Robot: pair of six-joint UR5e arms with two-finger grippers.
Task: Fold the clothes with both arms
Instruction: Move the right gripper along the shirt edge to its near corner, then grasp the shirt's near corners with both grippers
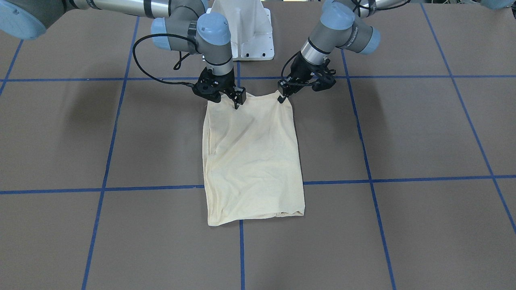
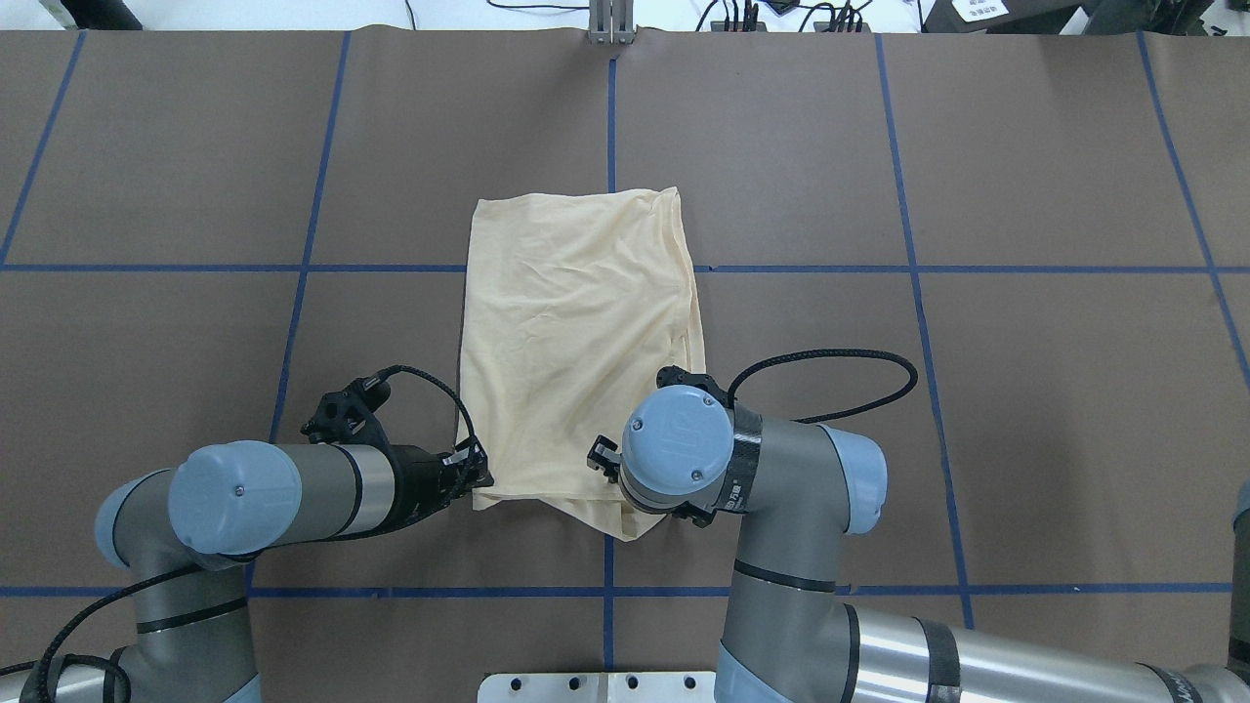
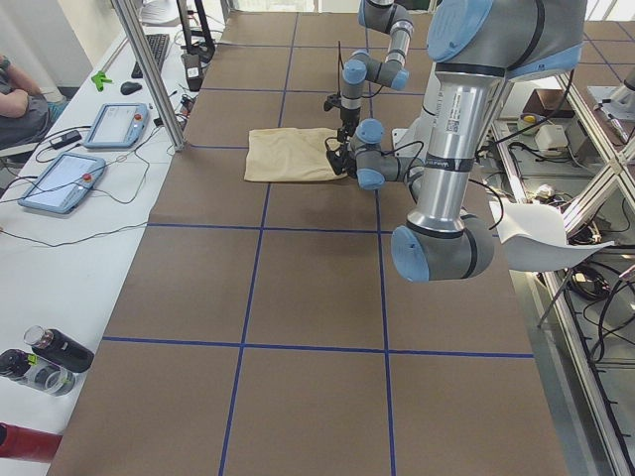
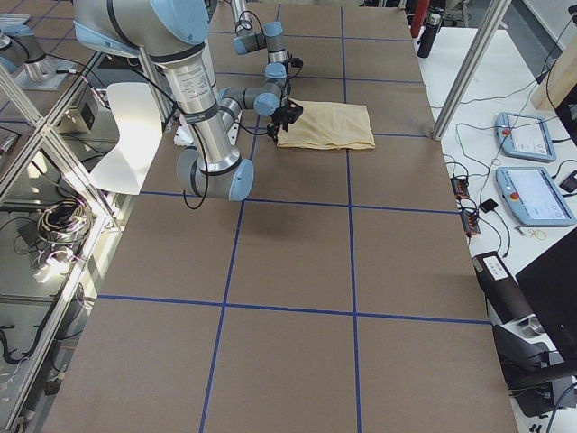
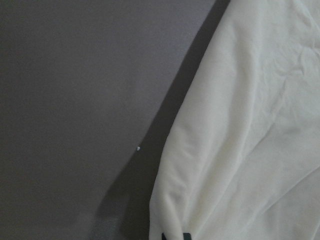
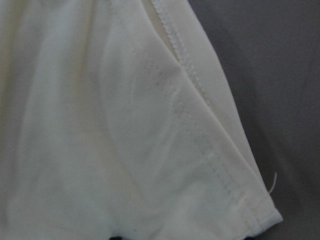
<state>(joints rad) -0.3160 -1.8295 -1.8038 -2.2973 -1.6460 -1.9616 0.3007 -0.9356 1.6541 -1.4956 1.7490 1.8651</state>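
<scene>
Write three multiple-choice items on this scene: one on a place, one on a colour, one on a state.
1. The left end effector and right end effector are at which edge of the shirt?
A nearest the robot; B farthest from it; C a long side.
2. The grid lines are:
A red; B blue; C white.
3. The shirt lies:
A spread, sleeves out; B in a heap; C folded to a rectangle.

Key:
1 A, both tips meet the robot-side edge.
2 B, they show blue in every exterior view.
3 C, it has straight sides and no sleeves showing.
</scene>
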